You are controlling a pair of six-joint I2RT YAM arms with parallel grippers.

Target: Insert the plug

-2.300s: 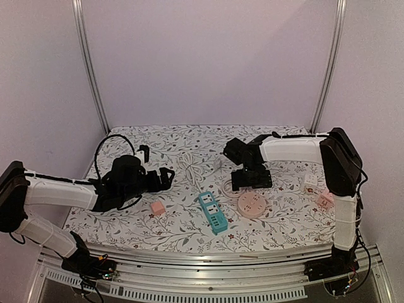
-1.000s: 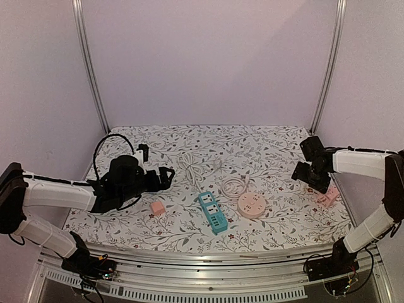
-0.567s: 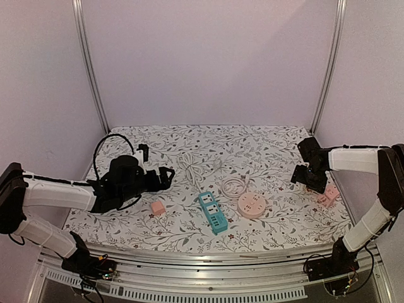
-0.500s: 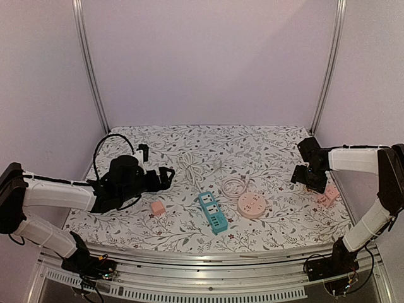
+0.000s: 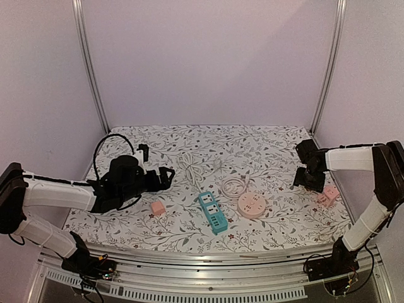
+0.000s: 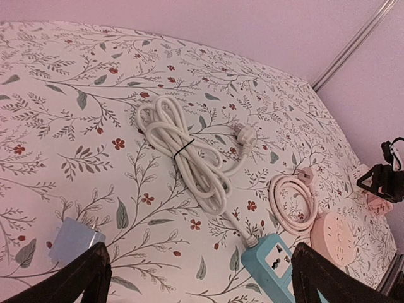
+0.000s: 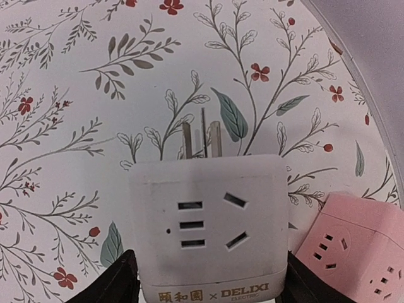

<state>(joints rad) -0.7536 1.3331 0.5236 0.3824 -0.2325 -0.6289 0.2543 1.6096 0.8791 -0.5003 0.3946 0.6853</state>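
- Lying flat on the leaf-and-flower printed table cover (image 5: 271, 145), the white square plastic plug adapter (image 7: 208, 221) sits at the table's right edge, socket face up, its metal prongs pointing away from our right wrist camera.
- Our right gripper (image 7: 208, 273) hangs straight over it, one dark finger (image 7: 121, 278) at each side of the white body. The jaws are partly drawn in, but we cannot tell whether they press on it or only flank it.
- A pink cube-shaped plastic adapter (image 7: 353, 246) lies just beside the white one, on its right.
- Nearer the middle we see a round pink power strip (image 5: 252, 205) with its pink coiled cord (image 6: 293, 202).
- Left of that lies a teal rectangular power strip (image 5: 213, 212), joined to a bundled white cable (image 6: 189, 148).
- A small pink block-shaped plug (image 5: 156, 207) rests further left.
- Our left gripper (image 5: 165, 177) hovers near that block, jaws spread wide and holding nothing.
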